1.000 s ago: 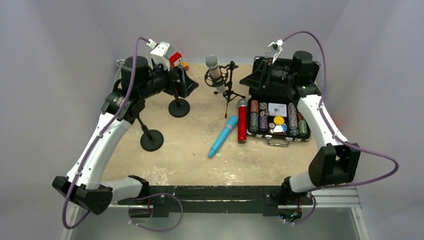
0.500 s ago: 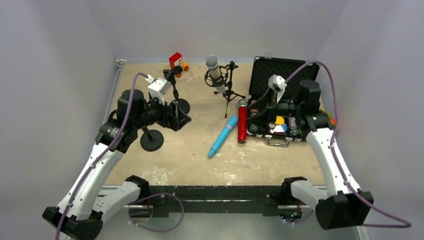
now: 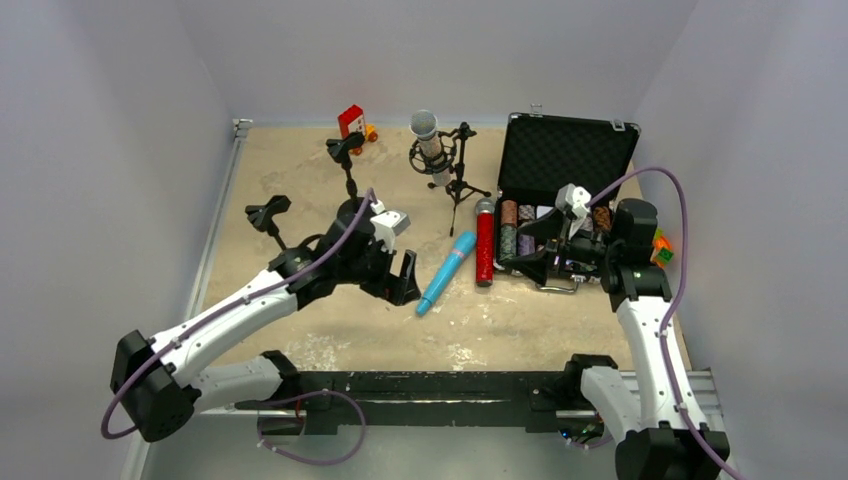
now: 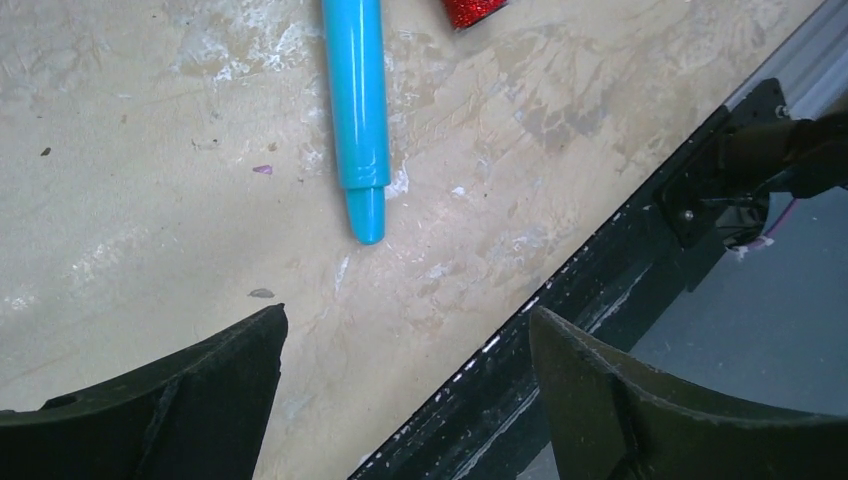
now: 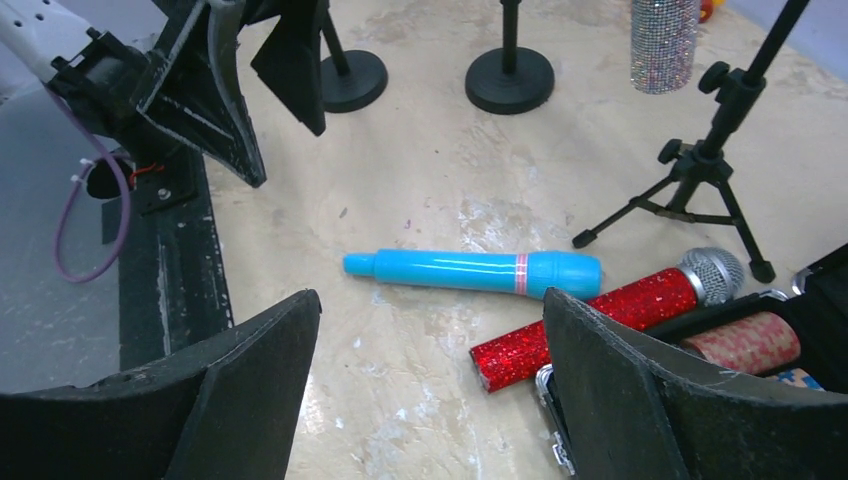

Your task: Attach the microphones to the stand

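Approach stage. Blue microphone (image 3: 447, 271) lies flat on tabletop (image 3: 520, 320), just beside red microphone (image 3: 484, 250); silver microphone (image 3: 428, 140) sits in tripod stand (image 3: 459, 185). Left claw (image 3: 402, 283) spread, empty, near blue tail; right claw (image 5: 430, 300) spread, empty. Next: straddle barrel, close.

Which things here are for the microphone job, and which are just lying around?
For the job: blue microphone, red microphone, silver microphone, tripod stand, near clip stand, far clip stand.
Lying around: poker chip case, red toy.

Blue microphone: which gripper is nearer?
Left. The left gripper hovers beside the blue microphone's tail; the right gripper is past the red microphone, by the case.
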{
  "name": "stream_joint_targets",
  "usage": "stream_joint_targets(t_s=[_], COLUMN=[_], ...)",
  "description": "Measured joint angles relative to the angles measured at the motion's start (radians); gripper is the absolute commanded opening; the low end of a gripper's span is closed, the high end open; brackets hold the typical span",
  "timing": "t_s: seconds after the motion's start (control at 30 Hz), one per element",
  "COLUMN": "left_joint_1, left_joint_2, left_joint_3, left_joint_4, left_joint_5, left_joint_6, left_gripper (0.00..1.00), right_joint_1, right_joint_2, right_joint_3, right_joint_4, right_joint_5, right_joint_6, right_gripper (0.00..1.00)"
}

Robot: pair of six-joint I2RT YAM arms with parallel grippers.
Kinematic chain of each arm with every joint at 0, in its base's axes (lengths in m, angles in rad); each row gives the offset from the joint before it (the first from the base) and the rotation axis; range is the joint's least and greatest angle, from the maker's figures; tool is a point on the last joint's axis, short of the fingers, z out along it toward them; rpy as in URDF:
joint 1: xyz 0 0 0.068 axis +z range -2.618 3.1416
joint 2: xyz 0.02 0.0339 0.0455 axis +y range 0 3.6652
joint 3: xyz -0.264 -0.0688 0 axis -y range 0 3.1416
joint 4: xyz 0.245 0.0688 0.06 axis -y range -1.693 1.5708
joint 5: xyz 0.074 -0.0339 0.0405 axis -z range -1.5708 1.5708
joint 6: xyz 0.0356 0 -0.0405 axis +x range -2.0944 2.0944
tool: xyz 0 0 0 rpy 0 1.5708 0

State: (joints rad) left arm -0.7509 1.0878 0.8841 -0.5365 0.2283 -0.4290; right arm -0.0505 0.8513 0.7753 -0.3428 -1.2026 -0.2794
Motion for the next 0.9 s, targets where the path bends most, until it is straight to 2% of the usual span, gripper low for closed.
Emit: stream_joint_targets(t_s=[0.23,0.47,0.57,0.7,0.9], left_joint_1=[-0.051,-0.038,0.015,0.159,0.256], left_joint_2=[0.056,-0.093,-0.15,-0.157,-0.024], left_joint_3=[0.01,0.198,0.33,0.507,0.741], left_joint_4=[0.0,-0.185,-0.267,-0.356,-0.439], left_joint_5=[-0.102,-0.253,-0.294,-0.334,-0.335], left_joint_6=[-0.029,0.085,0.144,0.22,0.321], left_gripper=[0.94,0.94,0.94,0.94,0.93], right_joint_1=[-0.037,-0.054,-0.056,-0.056,-0.056], right_joint_2=[-0.01,-0.01,-0.01,-0.011,-0.016], right_joint_3=[-0.006,-0.006,-0.006,-0.006,-0.006], right_joint_4=[0.04,0.043,0.043,0.043,0.042], right_joint_5=[0.005,0.005,0.002,-0.001,-0.007], right_joint_6=[0.009,0.008,0.006,0.004,0.0], right_gripper=[0.86,0.86,0.86,0.86,0.86])
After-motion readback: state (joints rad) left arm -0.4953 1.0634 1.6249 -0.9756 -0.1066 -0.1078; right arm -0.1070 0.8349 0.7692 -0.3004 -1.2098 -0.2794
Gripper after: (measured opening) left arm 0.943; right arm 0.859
